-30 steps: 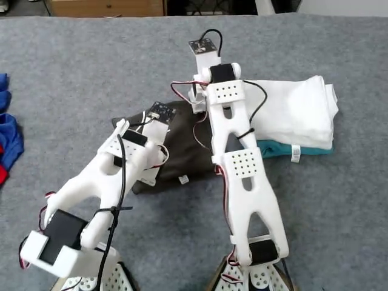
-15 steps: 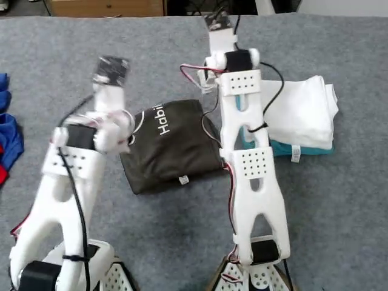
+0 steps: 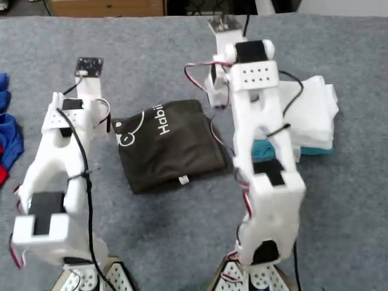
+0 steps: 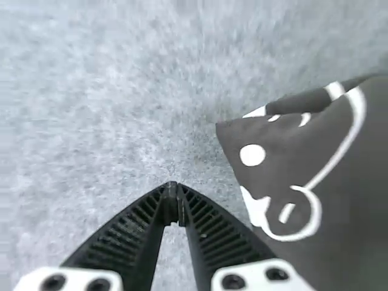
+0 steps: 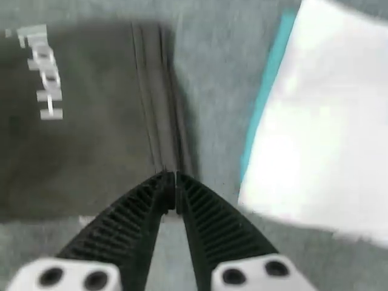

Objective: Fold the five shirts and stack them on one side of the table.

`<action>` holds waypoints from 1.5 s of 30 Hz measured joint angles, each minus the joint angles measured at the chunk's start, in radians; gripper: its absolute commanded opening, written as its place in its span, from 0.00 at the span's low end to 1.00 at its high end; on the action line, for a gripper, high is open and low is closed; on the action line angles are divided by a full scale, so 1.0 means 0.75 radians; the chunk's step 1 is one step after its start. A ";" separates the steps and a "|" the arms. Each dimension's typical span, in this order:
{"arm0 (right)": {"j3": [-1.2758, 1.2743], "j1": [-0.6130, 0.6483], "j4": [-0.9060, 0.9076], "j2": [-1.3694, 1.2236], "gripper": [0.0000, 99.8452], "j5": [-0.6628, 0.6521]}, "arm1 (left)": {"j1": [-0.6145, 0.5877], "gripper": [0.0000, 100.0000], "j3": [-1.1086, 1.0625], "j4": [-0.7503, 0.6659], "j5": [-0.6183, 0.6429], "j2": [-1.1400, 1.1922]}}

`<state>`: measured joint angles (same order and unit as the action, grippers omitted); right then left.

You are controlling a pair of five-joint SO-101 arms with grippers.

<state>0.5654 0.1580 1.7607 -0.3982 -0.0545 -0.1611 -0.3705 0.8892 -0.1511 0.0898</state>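
A grey felt table (image 3: 339,200) fills the scene, with a wooden cabinet (image 3: 106,7) behind its far edge. The dark shirt (image 3: 170,145) lies folded in the middle, between the two arms. Just to its right a white shirt (image 3: 312,112) sits folded on a teal shirt (image 3: 312,150). This is the stack, and the dark one is apart from it. A blue cloth (image 3: 9,136) lies crumpled at the table's left edge (probably a shirt not yet folded).

The left gripper (image 4: 173,197) is closed tip to tip on nothing, over bare felt just beside the dark shirt's corner. The right gripper (image 5: 170,182) is likewise closed and empty, above the dark shirt's edge that faces the stack.

The likely risk is in the lift. A pinch that takes only the top layer would let the fold fall open, and a drag across felt could bunch the shirt or nudge the white one askew.

The dark shirt carries white lettering and a line drawing, plus a small white tag on its near edge. The teal one shows a white tag too.
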 measured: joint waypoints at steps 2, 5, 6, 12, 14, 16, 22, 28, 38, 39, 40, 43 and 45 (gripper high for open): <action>-0.205 0.000 0.000 0.141 0.02 0.000 | -0.008 0.03 0.000 -0.031 -0.025 0.061; -0.456 0.018 -0.004 0.333 0.03 0.010 | -0.027 0.03 0.000 -0.098 -0.039 0.117; -0.526 0.027 -0.014 0.387 0.03 0.012 | -0.039 0.03 0.000 -0.121 -0.041 0.127; -0.818 0.045 -0.139 0.554 0.23 0.186 | -0.094 0.03 0.000 -0.221 -0.043 0.211; -0.882 0.051 -0.174 0.561 0.31 0.250 | -0.094 0.03 0.033 -0.221 -0.043 0.241; -0.947 0.086 -0.213 0.563 0.38 0.280 | -0.096 0.03 0.051 -0.219 -0.041 0.264; -1.117 0.209 -0.440 0.563 0.44 0.307 | -0.096 0.03 0.061 -0.217 -0.041 0.276; -1.240 0.223 -0.659 0.563 0.41 0.497 | -0.096 0.03 0.061 -0.217 -0.041 0.276; -1.344 0.223 -0.878 0.554 0.34 0.649 | -0.096 0.03 0.061 -0.217 -0.041 0.276; -1.344 0.223 -0.884 0.536 0.34 0.649 | -0.096 0.03 0.061 -0.217 -0.041 0.276; -1.344 0.223 -0.888 0.509 0.34 0.649 | -0.096 0.03 0.061 -0.217 -0.041 0.276; -1.342 0.223 -0.888 0.407 0.34 0.649 | -0.096 0.03 0.061 -0.217 -0.041 0.276; -1.320 0.223 -0.888 0.346 0.34 0.649 | -0.096 0.03 0.061 -0.217 -0.041 0.276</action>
<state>-0.4242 0.3253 1.0948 -0.1389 0.4319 -0.2332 -0.3245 0.7265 -0.1818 0.2969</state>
